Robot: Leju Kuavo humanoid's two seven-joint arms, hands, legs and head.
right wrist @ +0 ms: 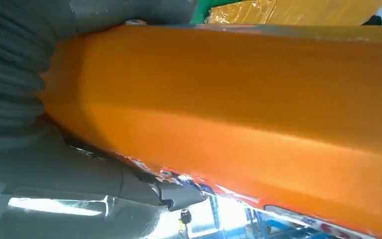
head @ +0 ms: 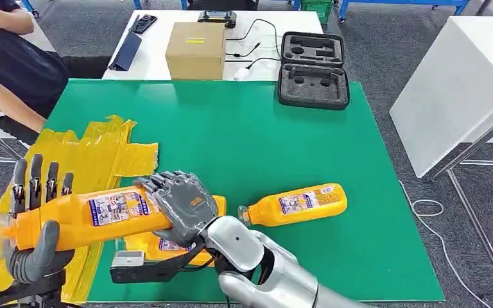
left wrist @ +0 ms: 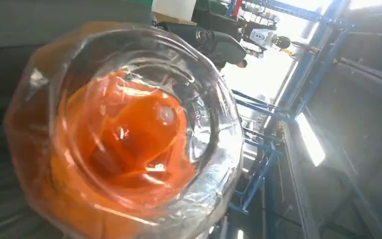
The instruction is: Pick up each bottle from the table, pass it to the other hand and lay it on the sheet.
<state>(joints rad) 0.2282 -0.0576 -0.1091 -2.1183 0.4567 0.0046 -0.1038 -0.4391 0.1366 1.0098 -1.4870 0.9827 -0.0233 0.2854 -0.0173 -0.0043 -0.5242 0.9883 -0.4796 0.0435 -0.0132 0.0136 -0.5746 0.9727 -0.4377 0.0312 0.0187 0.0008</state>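
Grey floor [head: 385, 58], white table [head: 160, 38] behind, blue racks [left wrist: 263, 164]

Robotics laboratory or workshop test area. A green work mat [head: 282, 147] covers the test table, which stands on grey carpet. At the far side, a white bench [head: 160, 38] carries a cardboard box [head: 196, 50], an open foam-lined equipment case [head: 312, 69] and loose cables [head: 257, 45]. Blue metal racking [left wrist: 273, 124] frames the room, and a white cabinet [head: 462, 90] stands at right.
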